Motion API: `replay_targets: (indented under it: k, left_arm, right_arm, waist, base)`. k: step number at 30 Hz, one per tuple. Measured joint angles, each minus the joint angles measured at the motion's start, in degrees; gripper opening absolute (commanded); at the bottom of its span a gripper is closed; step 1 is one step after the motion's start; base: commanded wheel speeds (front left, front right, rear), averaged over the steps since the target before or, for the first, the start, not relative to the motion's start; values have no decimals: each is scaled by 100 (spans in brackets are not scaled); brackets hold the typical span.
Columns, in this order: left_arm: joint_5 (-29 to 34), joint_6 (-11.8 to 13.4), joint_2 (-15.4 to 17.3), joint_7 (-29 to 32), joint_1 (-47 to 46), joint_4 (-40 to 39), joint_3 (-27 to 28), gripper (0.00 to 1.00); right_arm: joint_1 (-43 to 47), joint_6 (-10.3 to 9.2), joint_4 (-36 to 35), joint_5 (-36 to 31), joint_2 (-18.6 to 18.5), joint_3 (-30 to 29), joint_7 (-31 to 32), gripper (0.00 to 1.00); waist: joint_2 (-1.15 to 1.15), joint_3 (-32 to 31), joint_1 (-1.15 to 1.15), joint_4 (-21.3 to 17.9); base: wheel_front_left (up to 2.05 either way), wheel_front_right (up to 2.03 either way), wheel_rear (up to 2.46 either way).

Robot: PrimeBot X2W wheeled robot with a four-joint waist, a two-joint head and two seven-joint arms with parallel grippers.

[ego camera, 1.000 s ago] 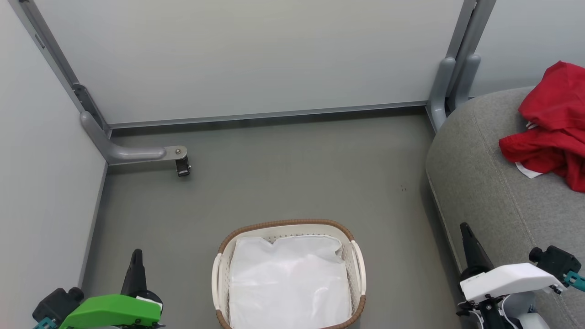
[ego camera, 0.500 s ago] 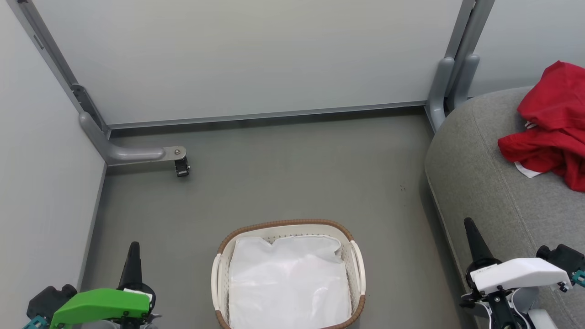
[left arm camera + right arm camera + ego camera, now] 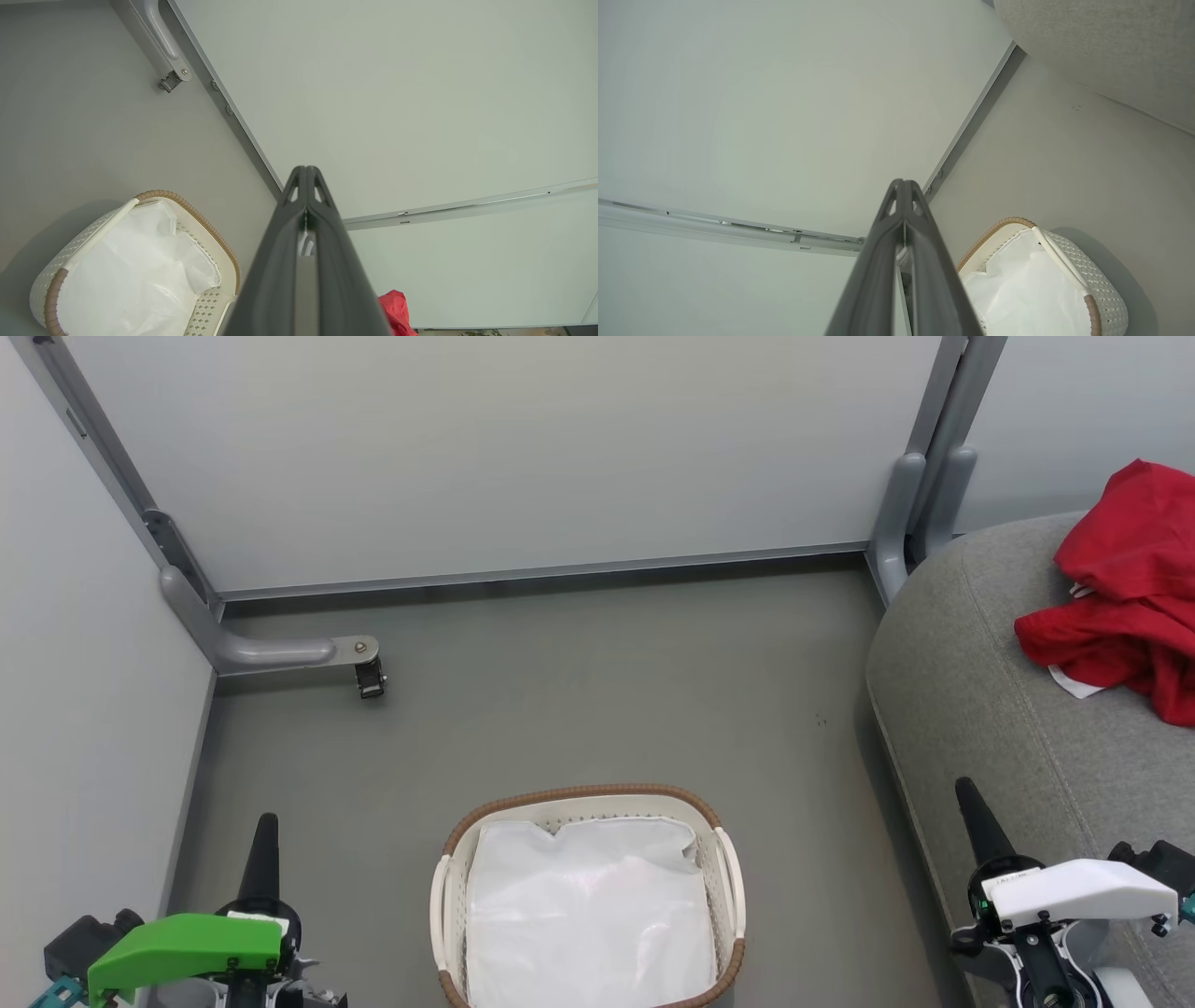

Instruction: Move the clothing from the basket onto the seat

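The red clothing [image 3: 1130, 593] lies crumpled on the grey seat [image 3: 990, 709] at the right, a white bit showing at its lower edge. A red corner of the clothing [image 3: 395, 310] also peeks past the left fingers. The cream basket [image 3: 724, 859] with a brown rim stands on the floor at bottom centre, holding a plain white sheet [image 3: 588, 915]. My left gripper [image 3: 262, 831] is shut and empty at the lower left, left of the basket [image 3: 56, 294]. My right gripper [image 3: 966, 798] is shut and empty at the lower right, over the seat's front edge, beside the basket [image 3: 1092, 298].
Pale partition walls close the space at the back and left. A grey bracket foot with a caster [image 3: 372, 677] juts onto the grey floor [image 3: 579, 700] at the left. Grey posts [image 3: 920, 495] stand at the back right corner beside the seat.
Both grippers have shifted a little: the left one up and left, the right one toward the right and slightly up. The clothing and basket lie as before.
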Motion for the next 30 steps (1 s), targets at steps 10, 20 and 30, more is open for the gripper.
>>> replay_targets:
  k: [10, 20, 30]
  left_arm:
    - [-477, -34, -8, 126, -69, -35, 64, 0]
    - [-889, -58, -14, 243, -117, -64, 145, 0]
    - [-1265, -85, -18, 363, -175, -89, 202, 0]
  right_arm:
    - [-42, 0, -14, 504, 1, -85, 147, 0]
    - [-94, -1, -31, 957, 2, -165, 260, 0]
    - [-104, -1, -41, 1385, 3, -236, 386, 0]
  waist:
    - [0, -2, 0, -12]
    - [0, -5, 0, -24]
    - [0, -7, 0, -35]
  base:
    - [0, 0, 0]
    - [0, 0, 0]
    - [0, 0, 0]
